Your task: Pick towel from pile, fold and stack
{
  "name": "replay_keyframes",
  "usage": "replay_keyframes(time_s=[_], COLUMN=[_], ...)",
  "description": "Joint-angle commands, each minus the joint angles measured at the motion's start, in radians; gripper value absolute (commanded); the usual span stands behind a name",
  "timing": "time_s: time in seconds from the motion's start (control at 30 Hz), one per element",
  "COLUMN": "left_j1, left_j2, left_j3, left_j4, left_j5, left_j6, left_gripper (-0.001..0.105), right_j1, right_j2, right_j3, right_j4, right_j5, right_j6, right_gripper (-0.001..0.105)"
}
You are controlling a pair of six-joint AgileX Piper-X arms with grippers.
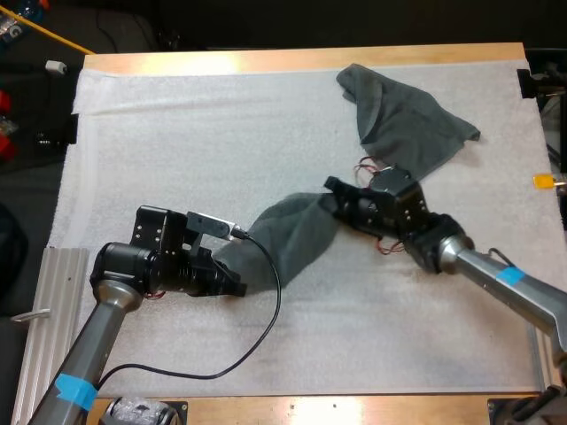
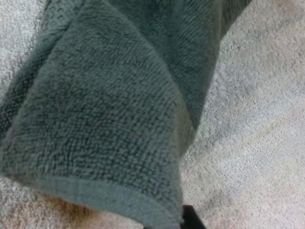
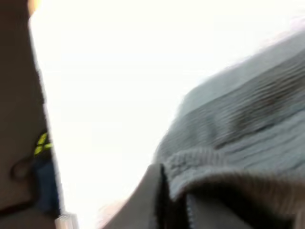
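A dark grey-green towel hangs in a narrow band between my two grippers over the middle of the mat. My left gripper is shut on its near left end; in the left wrist view the towel drapes close over a dark fingertip, hem toward me. My right gripper is shut on the towel farther right. Seen from the right wrist, the towel's hem bunches against a finger. The rest of the towel lies crumpled at the mat's far right, just behind the right gripper.
The white mat covers most of the wooden table. A ribbed metal rail runs along the table's near left side beside my left arm.
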Motion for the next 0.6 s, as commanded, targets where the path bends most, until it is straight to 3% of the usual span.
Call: replay_keyframes(time_s=[0.0,0.03,0.07,0.13,0.17,0.27,0.33,0.4,0.57], left_j1=[0.001,0.001,0.001,0.001,0.001,0.001,0.001,0.001,0.001], left_j2=[-0.002,-0.002,-0.002,-0.002,-0.002,-0.002,-0.002,-0.002,-0.002], left_j3=[0.000,0.000,0.000,0.000,0.000,0.000,0.000,0.000,0.000], left_j4=[0.004,0.004,0.004,0.004,0.004,0.004,0.004,0.004,0.004], left_j5=[0.007,0.007,0.007,0.007,0.007,0.007,0.007,0.007,0.024], left_j6=[0.001,0.001,0.001,0.001,0.001,0.001,0.001,0.001,0.001], left_gripper=[0.000,0.000,0.000,0.000,0.000,0.000,0.000,0.000,0.000], right_j1=[-0.015,-0.023,-0.028,-0.029,-0.029,-0.029,-0.024,-0.023,-0.020], right_j2=[0.005,0.004,0.004,0.004,0.004,0.004,0.004,0.004,0.004], right_j3=[-0.002,-0.002,-0.002,-0.002,-0.002,-0.002,-0.002,-0.002,-0.002], right_j4=[0.040,0.067,0.075,0.073,0.070,0.077,0.084,0.111,0.270], right_j5=[-0.010,-0.011,-0.016,-0.069,-0.092,-0.173,-0.229,-0.247,-0.253], right_j6=[-0.014,-0.044,-0.075,-0.172,-0.186,-0.197,-0.197,-0.199,-0.305], right_gripper=[0.025,0.041,0.048,0.077,0.080,0.072,0.059,0.053,0.049])
